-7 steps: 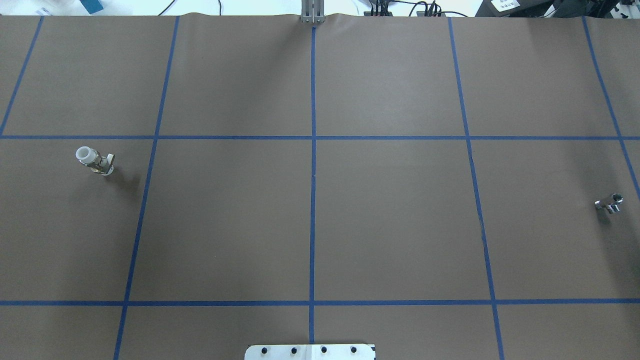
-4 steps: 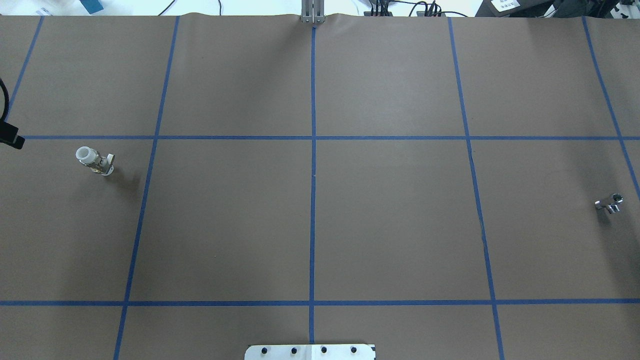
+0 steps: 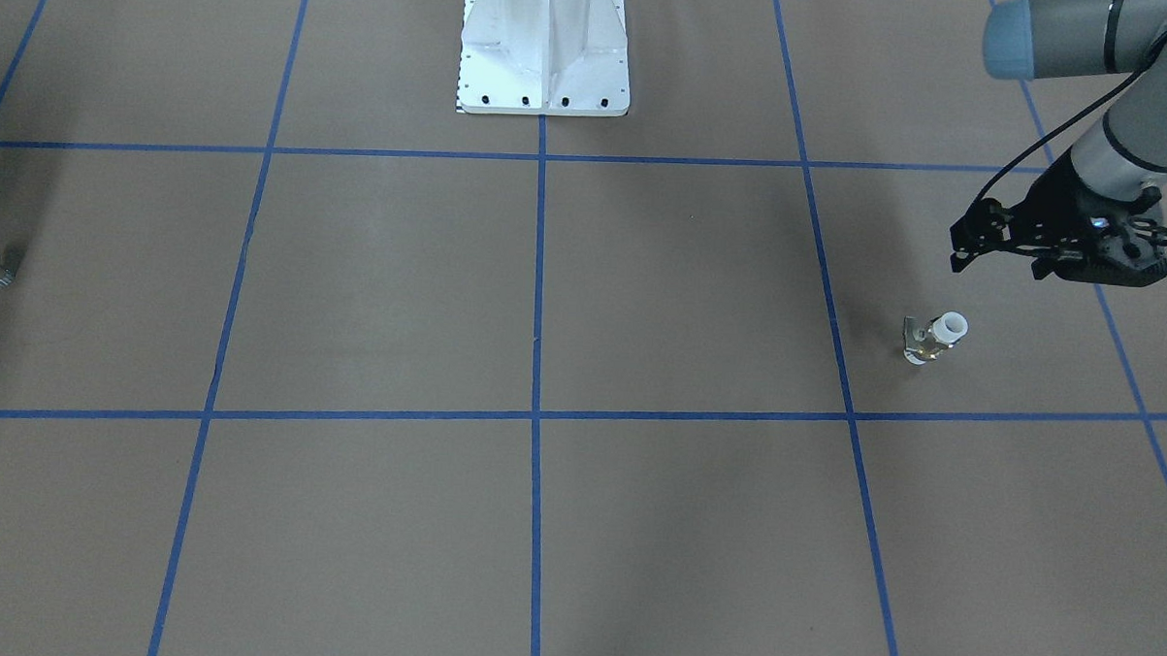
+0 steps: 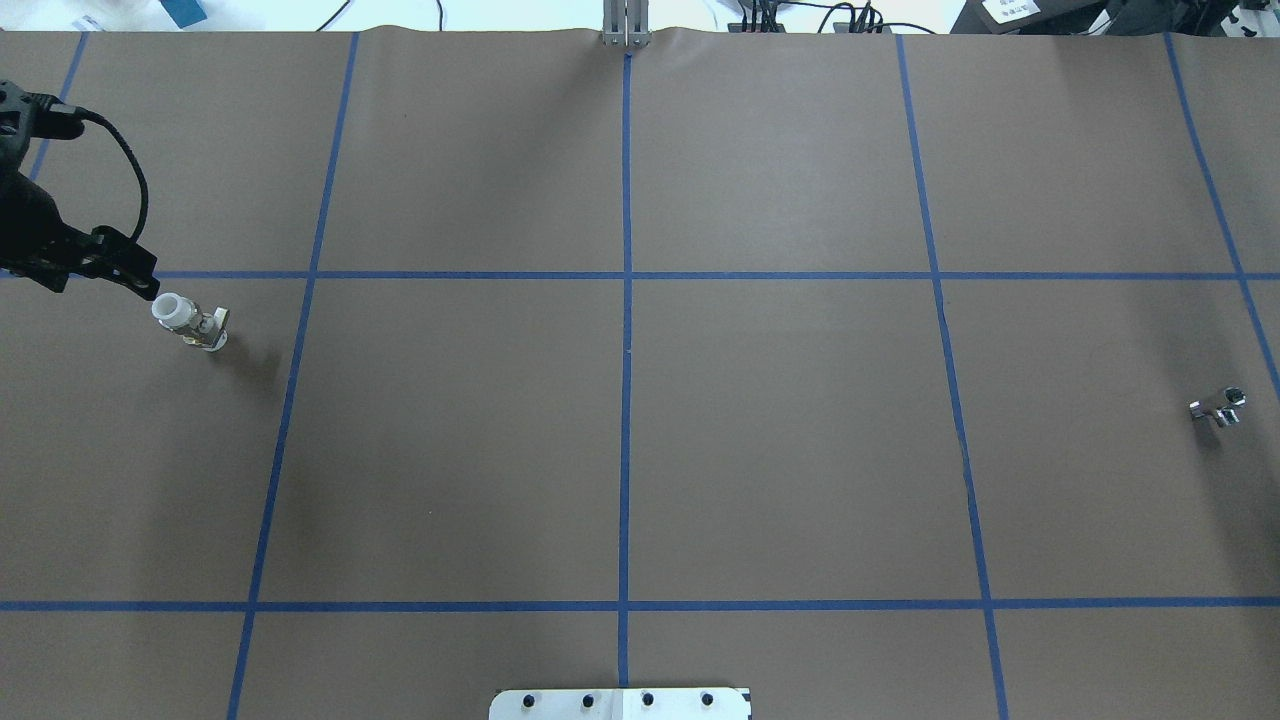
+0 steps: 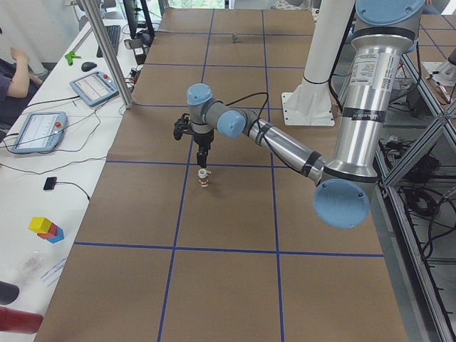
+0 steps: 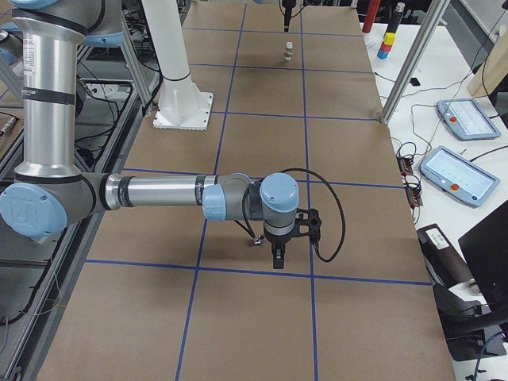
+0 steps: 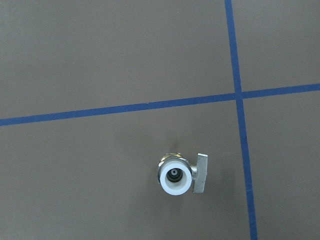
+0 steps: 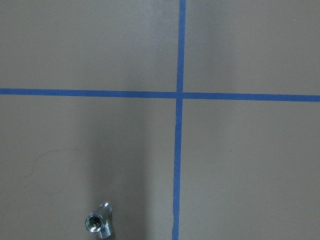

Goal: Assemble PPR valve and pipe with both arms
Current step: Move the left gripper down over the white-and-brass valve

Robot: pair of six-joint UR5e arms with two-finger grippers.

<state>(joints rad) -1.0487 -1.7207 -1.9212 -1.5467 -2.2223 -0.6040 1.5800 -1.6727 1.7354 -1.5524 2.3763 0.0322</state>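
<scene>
Left gripper well above the upright PPR valve, its fingers wide open.

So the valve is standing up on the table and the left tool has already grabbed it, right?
Not quite. The valve is standing up on the table, but the left tool has not grabbed it: it hangs well above the valve, not touching, as the exterior left view shows.

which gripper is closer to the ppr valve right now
Left. The left gripper hangs high above the PPR valve; the right gripper is far off at the opposite end, by the pipe.
</scene>
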